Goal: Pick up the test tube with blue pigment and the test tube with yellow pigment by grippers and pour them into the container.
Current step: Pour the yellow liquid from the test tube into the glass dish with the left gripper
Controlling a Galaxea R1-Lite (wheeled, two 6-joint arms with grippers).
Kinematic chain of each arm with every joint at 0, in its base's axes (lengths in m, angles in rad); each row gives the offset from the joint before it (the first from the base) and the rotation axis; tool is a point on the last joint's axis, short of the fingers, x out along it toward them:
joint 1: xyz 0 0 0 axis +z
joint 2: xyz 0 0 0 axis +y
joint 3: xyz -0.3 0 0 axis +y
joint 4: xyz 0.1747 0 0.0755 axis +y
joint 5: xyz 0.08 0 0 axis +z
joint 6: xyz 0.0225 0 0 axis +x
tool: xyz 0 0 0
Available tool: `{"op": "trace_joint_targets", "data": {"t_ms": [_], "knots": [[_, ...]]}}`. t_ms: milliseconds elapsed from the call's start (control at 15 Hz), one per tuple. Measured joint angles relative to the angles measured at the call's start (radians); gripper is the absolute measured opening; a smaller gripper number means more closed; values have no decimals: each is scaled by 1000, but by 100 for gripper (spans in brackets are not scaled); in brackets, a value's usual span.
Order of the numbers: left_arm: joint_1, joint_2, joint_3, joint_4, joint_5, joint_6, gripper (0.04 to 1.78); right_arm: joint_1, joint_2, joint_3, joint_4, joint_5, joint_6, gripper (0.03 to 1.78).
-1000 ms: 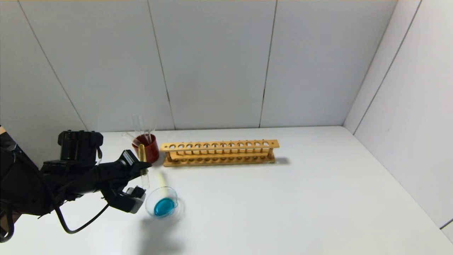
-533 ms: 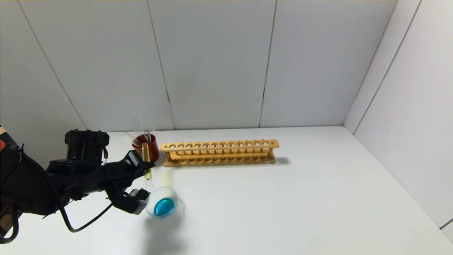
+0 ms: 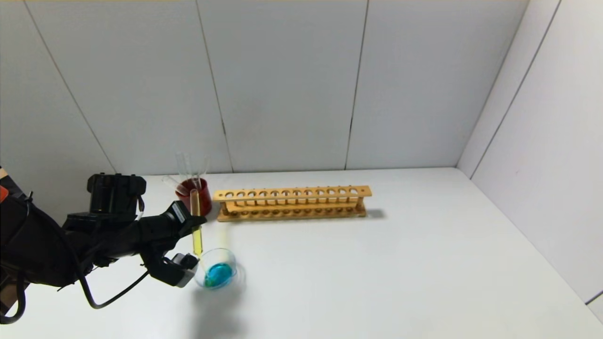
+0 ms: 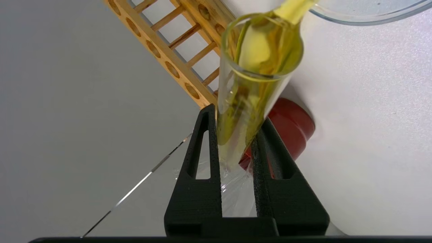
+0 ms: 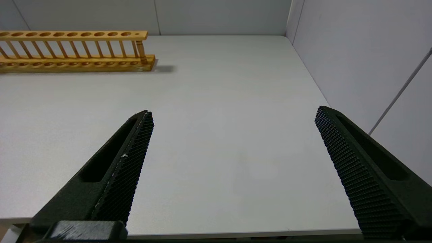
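A long wooden tube rack [image 3: 292, 203] stands on the white counter [image 3: 377, 273] near the back wall. Just beside its left end is a dark red cup [image 3: 200, 195] holding clear tubes [image 3: 188, 165].

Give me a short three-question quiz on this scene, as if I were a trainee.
1. True or false: the left gripper is shut on the yellow tube.
2. What colour is the liquid already in the dish?
3. The rack holds: A) two tubes B) one tube C) none.

Key: 1 true, its mouth tipped down toward the dish. 2 blue. 3 C; the spare clear tubes stand in the red cup. The right gripper waits open off to the right.
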Motion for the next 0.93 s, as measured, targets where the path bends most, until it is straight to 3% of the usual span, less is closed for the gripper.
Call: {"op": "trace_joint_targets", "data": {"t_ms": [933], "knots": [[-26,16,-6,-6,48,1,31,1,0,0,0,0,0,175]]}}
